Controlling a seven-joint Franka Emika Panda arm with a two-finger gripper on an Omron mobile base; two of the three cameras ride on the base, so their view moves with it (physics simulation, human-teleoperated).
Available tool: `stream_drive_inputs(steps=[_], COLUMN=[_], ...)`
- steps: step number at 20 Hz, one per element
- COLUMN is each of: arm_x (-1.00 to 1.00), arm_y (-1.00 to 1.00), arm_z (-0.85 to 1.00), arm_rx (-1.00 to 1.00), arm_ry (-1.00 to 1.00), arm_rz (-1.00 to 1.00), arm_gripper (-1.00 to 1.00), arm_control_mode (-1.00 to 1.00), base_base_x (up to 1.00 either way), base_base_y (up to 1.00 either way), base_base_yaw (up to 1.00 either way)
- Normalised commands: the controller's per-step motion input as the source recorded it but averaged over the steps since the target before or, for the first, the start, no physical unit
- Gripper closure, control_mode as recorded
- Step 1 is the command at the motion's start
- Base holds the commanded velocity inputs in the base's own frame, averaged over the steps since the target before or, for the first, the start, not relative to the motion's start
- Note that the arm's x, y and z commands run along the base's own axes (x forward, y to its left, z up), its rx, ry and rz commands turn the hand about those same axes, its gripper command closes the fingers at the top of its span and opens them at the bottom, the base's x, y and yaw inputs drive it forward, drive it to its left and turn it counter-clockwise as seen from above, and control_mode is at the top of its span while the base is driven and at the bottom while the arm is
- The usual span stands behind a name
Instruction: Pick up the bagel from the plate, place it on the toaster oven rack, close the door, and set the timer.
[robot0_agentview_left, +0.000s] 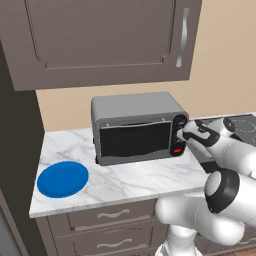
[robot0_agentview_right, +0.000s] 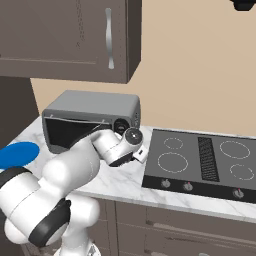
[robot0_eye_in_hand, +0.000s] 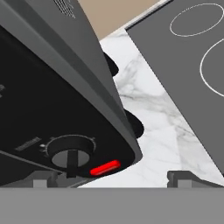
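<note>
The toaster oven stands on the counter with its dark glass door shut. My gripper is at the control panel on the oven's right end. In the hand view my gripper is open, its fingertips spread wide just below a dial and a glowing red light, touching neither. The blue plate lies bare at the counter's left end, also seen as the plate. The bagel and the toaster oven rack are hidden.
A dark cooktop fills the counter right of the oven. Brown wall cabinets hang above it. Marble counter stretches in front of the oven, with drawers below.
</note>
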Motion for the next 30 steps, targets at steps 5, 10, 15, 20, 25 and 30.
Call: stream_drive_inputs(steps=[5, 10, 15, 20, 25, 30], arm_x=[0.22, 0.17, 0.1, 0.02, 0.0, 0.0], arm_y=[0.0, -0.05, -0.11, -0.15, -0.28, -0.32], arm_z=[0.0, -0.04, -0.1, -0.09, -0.21, -0.31], arm_rx=[0.0, 0.0, 0.0, 0.0, 0.0, 0.0], arm_ry=[0.0, 0.0, 0.0, 0.0, 0.01, 0.05], arm_rz=[0.0, 0.0, 0.0, 0.0, -0.01, -0.03], arm_gripper=[-1.0, -1.0, -1.0, -1.0, -1.0, -1.0], arm_control_mode=[-1.0, -1.0, -1.0, -1.0, -1.0, -1.0], base_base_x=[0.0, 0.0, 0.0, 0.0, 0.0, 0.0], base_base_y=[0.0, 0.0, 0.0, 0.0, 0.0, 0.0], base_base_yaw=[0.0, 0.0, 0.0, 0.0, 0.0, 0.0])
